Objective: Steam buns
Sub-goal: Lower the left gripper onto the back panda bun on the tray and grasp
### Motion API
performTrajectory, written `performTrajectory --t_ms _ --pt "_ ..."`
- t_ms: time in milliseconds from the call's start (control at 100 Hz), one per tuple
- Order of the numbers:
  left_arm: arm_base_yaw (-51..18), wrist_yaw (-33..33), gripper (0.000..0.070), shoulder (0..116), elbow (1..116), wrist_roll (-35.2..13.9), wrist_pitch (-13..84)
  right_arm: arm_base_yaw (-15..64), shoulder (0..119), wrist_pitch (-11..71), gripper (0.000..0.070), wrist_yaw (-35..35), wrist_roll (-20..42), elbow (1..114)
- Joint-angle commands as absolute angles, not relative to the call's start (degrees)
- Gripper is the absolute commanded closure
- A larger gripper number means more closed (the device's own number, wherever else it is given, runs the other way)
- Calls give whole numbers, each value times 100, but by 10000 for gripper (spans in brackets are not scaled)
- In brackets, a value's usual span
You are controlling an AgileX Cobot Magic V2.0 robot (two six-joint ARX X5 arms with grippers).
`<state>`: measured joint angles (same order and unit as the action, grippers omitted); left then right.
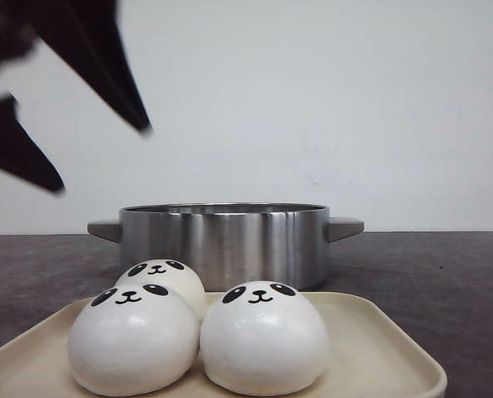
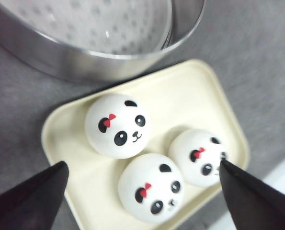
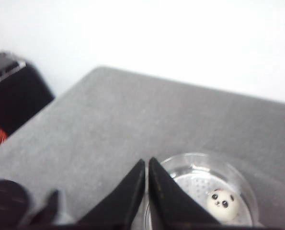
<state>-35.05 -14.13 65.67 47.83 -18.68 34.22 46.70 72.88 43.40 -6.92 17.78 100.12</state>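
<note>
Three white panda-face buns (image 1: 132,338) (image 1: 263,336) (image 1: 163,278) sit together on a cream tray (image 1: 379,348) in front of a steel pot (image 1: 221,240). In the left wrist view the buns (image 2: 117,125) (image 2: 151,188) (image 2: 197,157) lie on the tray (image 2: 190,91) next to the pot (image 2: 61,57). My left gripper (image 1: 103,159) hangs above the tray, wide open and empty (image 2: 143,164). My right gripper (image 3: 147,160) is shut and empty, high above the pot (image 3: 199,158). A fourth bun (image 3: 222,203) lies on the pot's perforated insert.
The pot has two grey side handles (image 1: 345,226). The dark grey table (image 1: 445,282) ends at a white wall. A black object (image 3: 13,91) stands beyond the table's edge in the right wrist view. The table's near edge (image 2: 276,182) runs close to the tray.
</note>
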Motion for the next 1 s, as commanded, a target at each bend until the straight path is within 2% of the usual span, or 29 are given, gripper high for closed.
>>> performTrajectory --t_ms 0,300,490,640,750,790,830,880,890,990 --pt "-3629 -1247 110 6869 4875 -1905 3249 4805 7229 4370 697 -847 1717 10095" --pt "-3909 -1138 111 8141 4886 -1957 2318 4842 6919 4906 697 -1275 1798 10095" --pt "-3979 -1138 128 8659 4906 -2064 2178 4842 6919 5113 697 -1358 1881 10095" --pt "-3979 -1131 271 8814 4906 -2064 2139 4842 6919 5111 697 -1358 1892 10095" --pt "-3979 -908 286 8816 4906 -2064 2082 4842 6919 5118 697 -1358 1892 10095" --pt "-3979 -797 357 8816 4906 -2060 2099 4842 6919 5116 697 -1358 1890 10095" --pt "-3979 -694 487 8816 4906 -2058 2134 4842 6919 5120 697 -1361 1890 10095" --pt "-3979 -611 685 8816 4904 -2014 2167 4842 6919 5122 697 -1358 1890 10095" --pt "-3979 -600 700 8816 4906 -2005 2169 4842 6919 5122 697 -1361 1890 10095" --pt "-3977 -548 691 8816 4906 -1997 2128 4842 6919 5129 697 -1365 1887 10095"
